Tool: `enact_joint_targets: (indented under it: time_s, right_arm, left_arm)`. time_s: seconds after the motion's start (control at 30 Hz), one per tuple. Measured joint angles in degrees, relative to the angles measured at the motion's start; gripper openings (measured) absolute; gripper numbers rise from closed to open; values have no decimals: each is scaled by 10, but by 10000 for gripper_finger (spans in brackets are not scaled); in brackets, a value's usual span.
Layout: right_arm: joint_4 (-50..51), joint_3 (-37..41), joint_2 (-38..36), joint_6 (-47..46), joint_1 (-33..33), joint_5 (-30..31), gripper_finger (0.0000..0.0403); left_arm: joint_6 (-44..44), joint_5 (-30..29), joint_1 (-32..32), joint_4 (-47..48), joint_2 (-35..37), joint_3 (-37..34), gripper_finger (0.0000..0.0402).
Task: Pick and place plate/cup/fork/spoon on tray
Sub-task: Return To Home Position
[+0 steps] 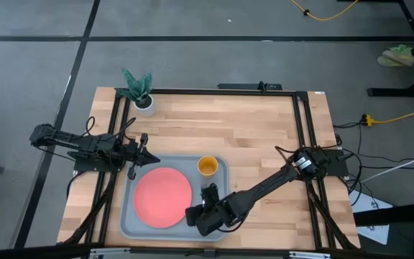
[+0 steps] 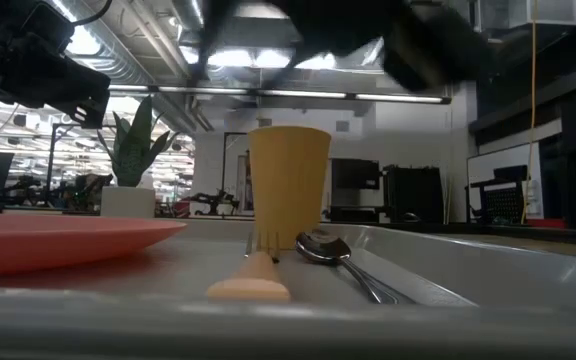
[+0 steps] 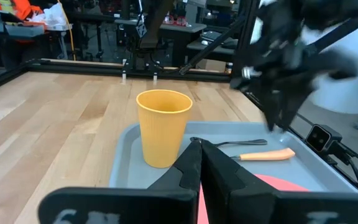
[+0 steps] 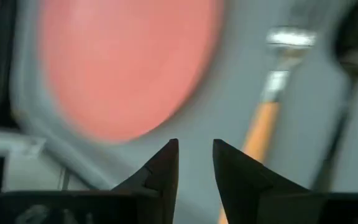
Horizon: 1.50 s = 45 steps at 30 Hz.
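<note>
The grey tray (image 1: 221, 167) lies on the wooden table. On it rest the pink-red plate (image 1: 162, 197), the upright yellow-orange cup (image 1: 207, 166), the orange-handled fork (image 3: 267, 155) and the silver spoon (image 3: 229, 144). Fork and spoon lie side by side, right of the plate and near the cup. In the high view my right arm hides them. My right gripper (image 4: 195, 149) hovers over the tray's near right part, beside the plate's edge. It is slightly open and empty. My left gripper (image 3: 201, 152) is shut and empty at the tray's far left corner (image 1: 136, 164).
A white pot with a green plant (image 1: 142, 99) stands at the table's far left corner. Black frame rails (image 1: 300, 129) run along the table's left, right and far sides. Bare wood lies beyond and right of the tray.
</note>
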<state>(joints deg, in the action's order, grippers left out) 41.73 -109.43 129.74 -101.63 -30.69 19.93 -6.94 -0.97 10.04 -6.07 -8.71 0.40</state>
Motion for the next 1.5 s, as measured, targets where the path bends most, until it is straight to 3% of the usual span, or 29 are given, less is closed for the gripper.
enact_joint_targets:
  time_s: [0.2,0.33,0.43,0.57,0.73,1.0,1.3,1.4,1.5]
  right_arm:
    - [-1,-79,-3,184,-9,-37,104]
    - [-35,-85,-3,422,-22,0,104]
    - [-48,-85,-2,563,-23,-39,104]
    - [-44,-76,-2,657,-25,-112,104]
    - [-45,-76,-2,763,-25,-156,104]
    - [47,-75,-33,826,-25,-170,104]
    - [132,-65,-69,918,-20,-135,104]
    - [92,-2,-98,943,-15,-135,103]
    - [-3,120,-155,940,-12,-136,103]
  left_arm:
    - [0,0,0,-1,0,0,0]
    - [0,0,0,0,0,0,0]
    - [0,0,0,0,0,0,0]
    - [0,0,0,0,0,0,0]
    - [0,0,0,0,0,0,0]
    - [0,0,0,0,0,0,0]
    - [0,0,0,1,0,0,0]
    - [0,0,0,0,0,0,0]
    - [0,0,0,0,0,0,0]
